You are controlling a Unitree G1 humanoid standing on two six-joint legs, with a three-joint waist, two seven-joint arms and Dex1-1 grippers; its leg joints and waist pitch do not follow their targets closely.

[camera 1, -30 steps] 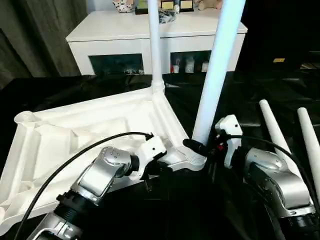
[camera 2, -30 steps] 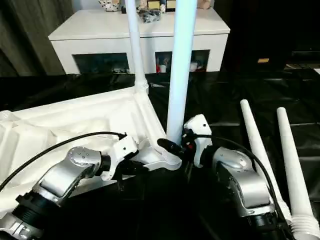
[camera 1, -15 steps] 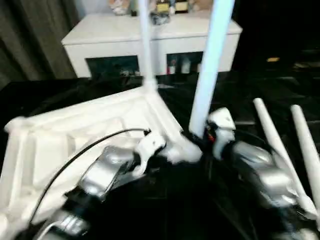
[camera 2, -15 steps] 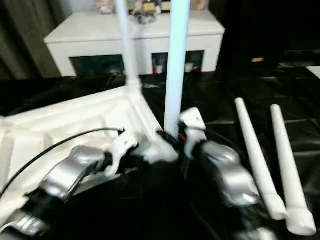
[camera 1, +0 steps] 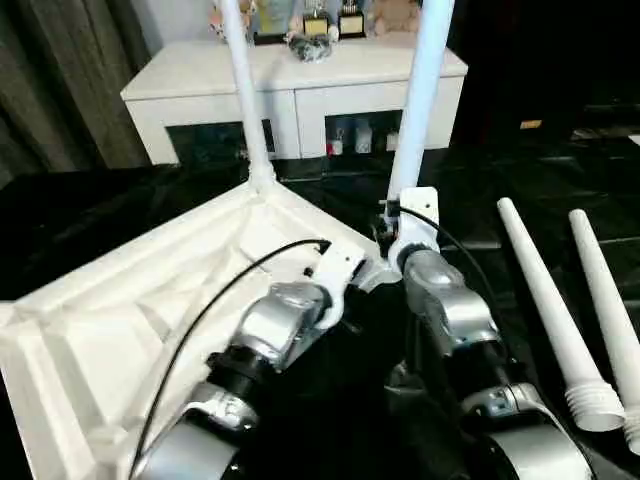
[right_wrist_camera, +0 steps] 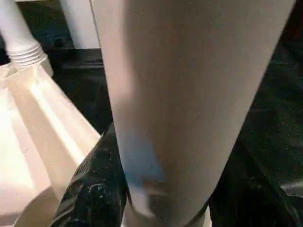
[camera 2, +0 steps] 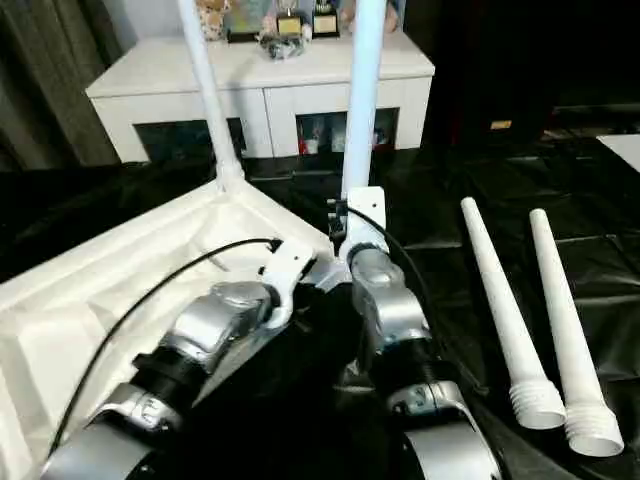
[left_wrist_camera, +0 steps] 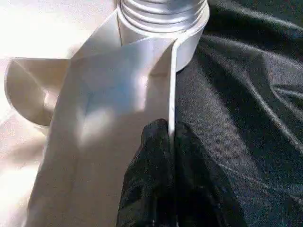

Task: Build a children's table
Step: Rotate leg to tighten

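Observation:
The children's table lies upside down on black cloth, its white ribbed top (camera 1: 150,290) towards my left. One round white leg (camera 1: 240,90) stands in the far corner. A second leg (camera 1: 420,100) stands in the nearer right corner. My left gripper (left_wrist_camera: 169,142) is shut on the thin raised rim of the top, just short of that leg's threaded base (left_wrist_camera: 161,14). My right gripper (right_wrist_camera: 165,194) is shut on the lower part of this second leg, one black finger (right_wrist_camera: 94,189) on each side. Both silver forearms reach forward to that corner.
Two loose white legs (camera 1: 540,290) (camera 1: 605,290) lie side by side on the black cloth at the right, threaded ends nearest me. A white cabinet (camera 1: 300,70) with dark glass doors stands behind the work. A grey curtain (camera 1: 60,80) hangs at the far left.
The whole picture has shifted and blurred in between, so the camera has moved. Both grippers keep the same holds on the rim and on the standing leg.

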